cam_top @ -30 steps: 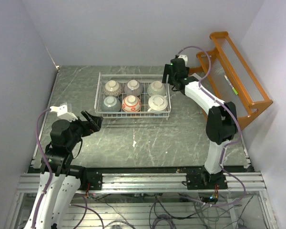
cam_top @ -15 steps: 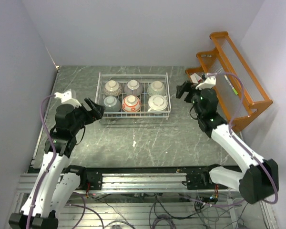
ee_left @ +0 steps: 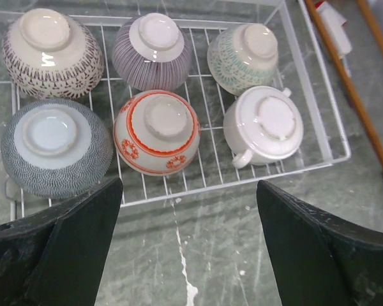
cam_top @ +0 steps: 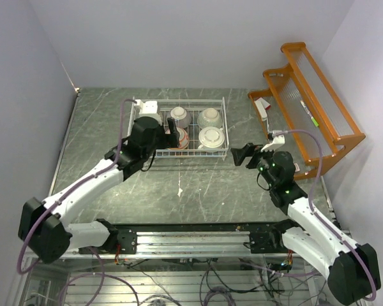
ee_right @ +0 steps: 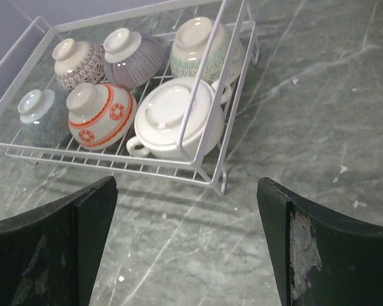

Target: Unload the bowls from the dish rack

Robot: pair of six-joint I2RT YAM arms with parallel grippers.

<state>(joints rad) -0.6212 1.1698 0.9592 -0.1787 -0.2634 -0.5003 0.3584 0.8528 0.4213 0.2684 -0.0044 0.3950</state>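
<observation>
Wide and empty over the dark desk [cam_top: 198, 191]: right end effector [ee_right: 186, 191], short of the dish rack [cam_top: 191, 99]. Wide and empty too, above its near rim: left end effector [ee_left: 188, 210]. Inside, upside down in two rows of three: six bowls [ee_left: 156, 131], mostly patterned, one red-and-white, one cream with a handle.

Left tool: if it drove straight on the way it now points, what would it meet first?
Most likely the upturned red-and-white bowl, which sits centred ahead of the open left tool in the near row of the dish rack. Depth is unclear, so the rack's near rim could come first.
</observation>
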